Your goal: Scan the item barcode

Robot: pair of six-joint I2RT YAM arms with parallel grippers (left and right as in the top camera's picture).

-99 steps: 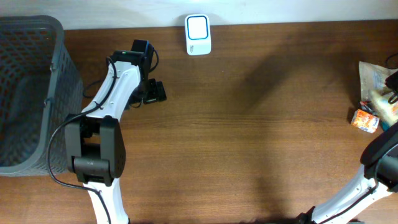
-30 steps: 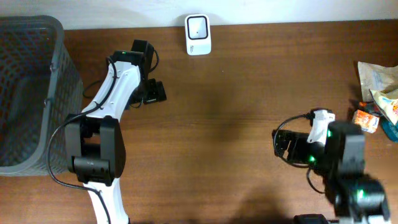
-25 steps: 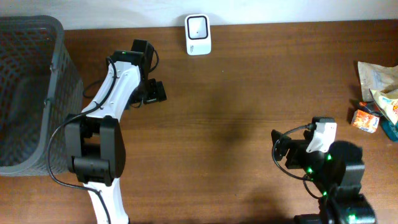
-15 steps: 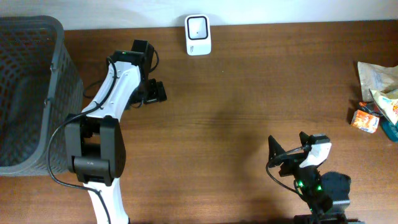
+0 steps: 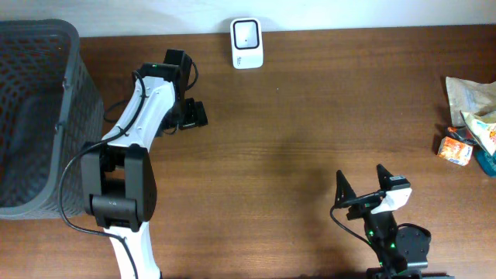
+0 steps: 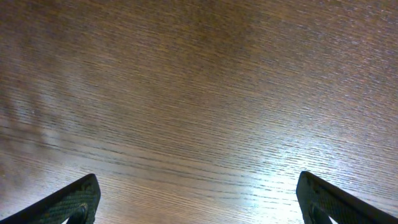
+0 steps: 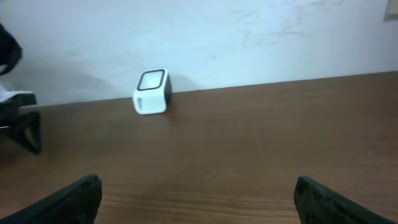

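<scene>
1. The right gripper [image 5: 360, 175] has its jaws spread wide with nothing between them; in the right wrist view its two dark fingertips [image 7: 71, 198] sit at the lower corners, with only bare wood in the gap.
2. It stands near the front edge of the table [image 5: 310, 116], right of the middle; its fingers point toward the far edge.
3. The left gripper [image 5: 189, 115] is likewise spread wide and empty; the left wrist view shows its fingertips [image 6: 71, 200] at the bottom corners and plain wood grain close beneath; it is held clear of the wood.
4. It sits toward the far left of the table, at the end of the white left arm [image 5: 143, 108].
5. The scanner [image 5: 246, 43], a small white unit with a dark window, stands at the far edge against the pale wall [image 7: 249, 37]; it is well apart from both grippers; in the right wrist view it lies ahead and left of centre.
6. The goods to scan lie at the right edge of the table; a small orange box [image 5: 455, 149] sits just beside a heap of snack packets [image 5: 467, 97]; all are well apart from the right gripper and the scanner; no barcode can be made out.
7. A dark mesh basket [image 5: 39, 116] stands at the left end, beside the left arm.
</scene>
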